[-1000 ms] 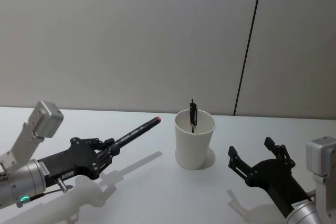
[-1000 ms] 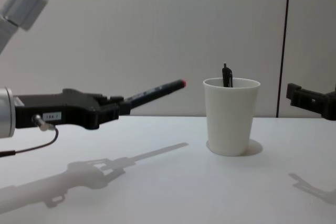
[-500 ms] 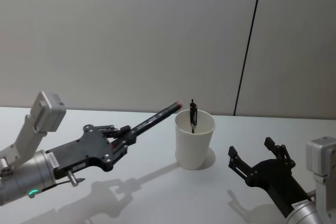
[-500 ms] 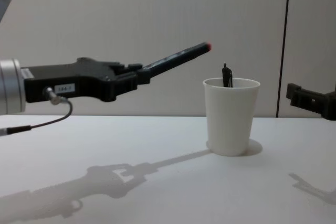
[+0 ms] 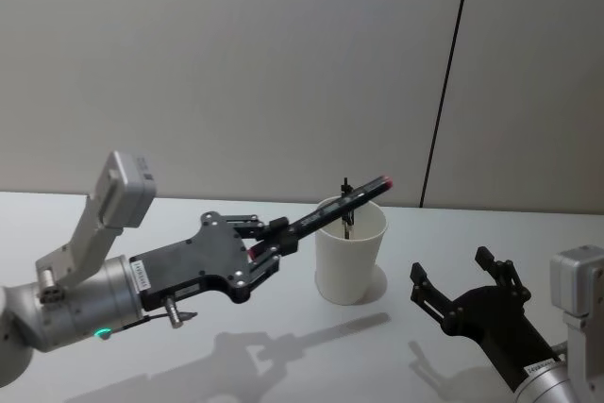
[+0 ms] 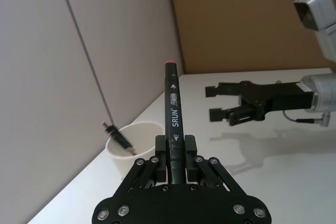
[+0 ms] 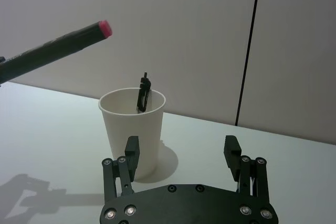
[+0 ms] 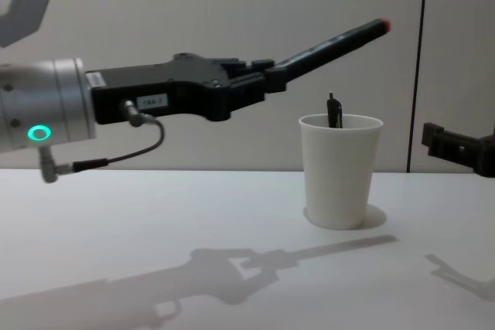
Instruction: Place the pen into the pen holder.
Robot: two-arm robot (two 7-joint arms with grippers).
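My left gripper [image 5: 276, 238] is shut on a black pen [image 5: 332, 209] with a red end, holding it by its rear part. The pen slants upward, and its red end hangs over the far right side of the pen holder [image 5: 349, 252], a white paper cup. In the chest view the pen [image 8: 332, 42] is well above the cup's rim [image 8: 341, 121]. A slim black clip-topped item [image 8: 334, 110] stands inside the cup. The left wrist view looks along the pen [image 6: 172, 108] with the cup [image 6: 131, 141] beyond. My right gripper [image 7: 181, 148] rests open low at the right, near the cup [image 7: 131, 124].
The white table [image 5: 283, 346] runs back to a grey wall with a dark vertical seam [image 5: 448, 77]. The left arm's shadow [image 8: 255, 264] falls on the table in front of the cup.
My left arm has risen and swung right with the pen, bringing the red end from left of the cup to above its rim. The right gripper has not moved.
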